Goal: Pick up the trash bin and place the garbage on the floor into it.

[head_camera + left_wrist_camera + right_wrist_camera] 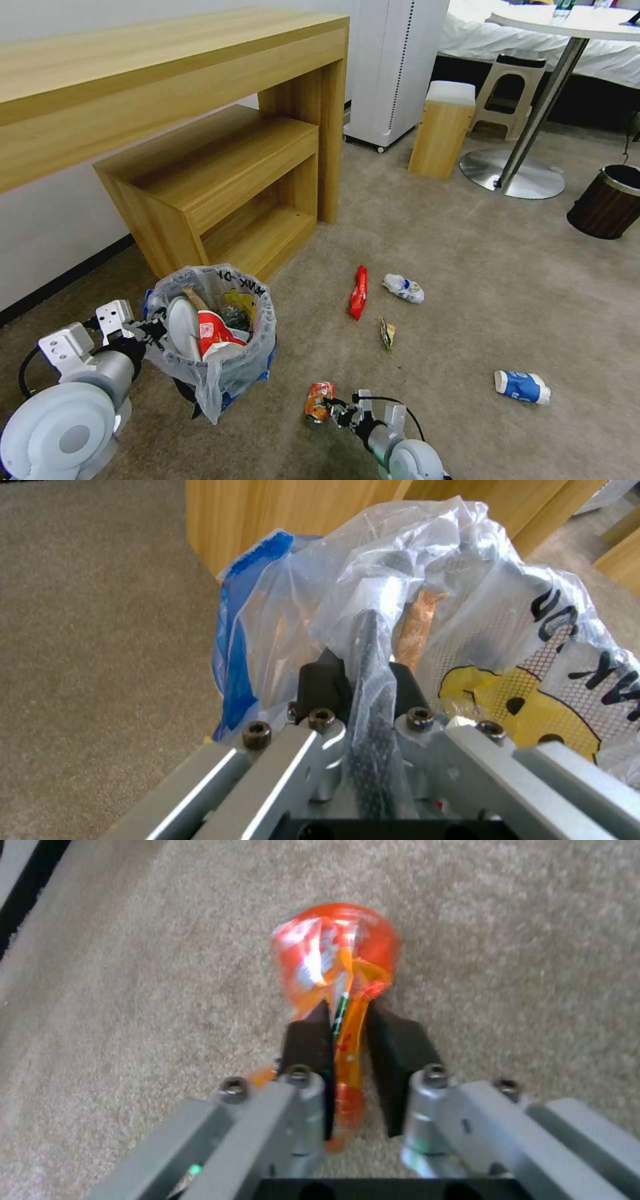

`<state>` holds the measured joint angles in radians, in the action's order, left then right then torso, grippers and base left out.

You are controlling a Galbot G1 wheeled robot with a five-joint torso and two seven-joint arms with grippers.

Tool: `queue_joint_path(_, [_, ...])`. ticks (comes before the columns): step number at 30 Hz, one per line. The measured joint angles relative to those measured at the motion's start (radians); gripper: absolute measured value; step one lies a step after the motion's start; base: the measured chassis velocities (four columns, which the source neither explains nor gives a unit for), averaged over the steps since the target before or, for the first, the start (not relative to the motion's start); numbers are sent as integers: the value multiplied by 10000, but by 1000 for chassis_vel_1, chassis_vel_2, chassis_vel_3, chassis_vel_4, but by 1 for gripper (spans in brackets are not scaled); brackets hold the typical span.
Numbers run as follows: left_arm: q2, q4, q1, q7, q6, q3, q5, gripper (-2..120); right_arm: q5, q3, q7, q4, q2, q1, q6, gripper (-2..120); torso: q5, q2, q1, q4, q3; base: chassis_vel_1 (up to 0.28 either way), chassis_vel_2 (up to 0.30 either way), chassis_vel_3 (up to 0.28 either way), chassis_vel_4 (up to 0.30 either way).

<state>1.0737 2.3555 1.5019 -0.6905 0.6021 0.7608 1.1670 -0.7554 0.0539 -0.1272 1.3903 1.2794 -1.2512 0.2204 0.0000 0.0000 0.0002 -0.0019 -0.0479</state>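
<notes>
The small round blue trash bin (213,333) with its crinkly printed liner stands on the beige carpet floor (467,267), our left gripper (360,680) clenched on its rim. Our right gripper (347,1030), jaws grasping the crushed orange can (319,400), must next carry it over the bin.

Open carpet (467,267) lies ahead and to the right, broken only by scattered litter: a red wrapper (359,292), a crumpled white wrapper (403,288), a small packet (387,333) and a blue cup (522,387), all well apart. To the left the bin (212,333) stands just beside the wooden shelf (220,193), leaving little gap between them. A stool (441,128), table base (512,173) and brown bin (608,201) stand far back.
</notes>
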Motion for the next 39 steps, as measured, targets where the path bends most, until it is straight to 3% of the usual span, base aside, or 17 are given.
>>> queue_joint_path(2, [1, -5, 1, 0, -5, 0, 0, 2, 9, 54, -11, 49, -17, 22, -14, 1, 0, 0, 0, 0, 0, 0, 0, 0, 0])
queue_joint_path(12, [-15, -6, -11, 0, -9, -19, 0, 2, 204, 360, -255, 936, -358, -33, -360, 0, 2, 0, 0, 0, 0, 0, 0, 0, 0])
queue_joint_path(19, [-59, -6, -54, 0, -11, -118, 0, 2, -89, 906, -487, 2784, -1466, -138, -466, 0, -1, 0, 0, -1, 1, 0, 0, 0, 0])
queue_joint_path(28, [-122, -69, 6, 0, -10, -326, -71, 2, -105, 1463, -764, 4471, -2182, -161, -746, 0, 0, 0, 0, 0, 0, 0, 0, 0, 0])
queue_joint_path(39, [-122, 12, 143, 88, 35, -950, -112, 2, -472, 1941, -3011, 5780, -2650, 159, -2108, 0, 0, 0, 0, 0, 1, 0, 0, 0, 0])
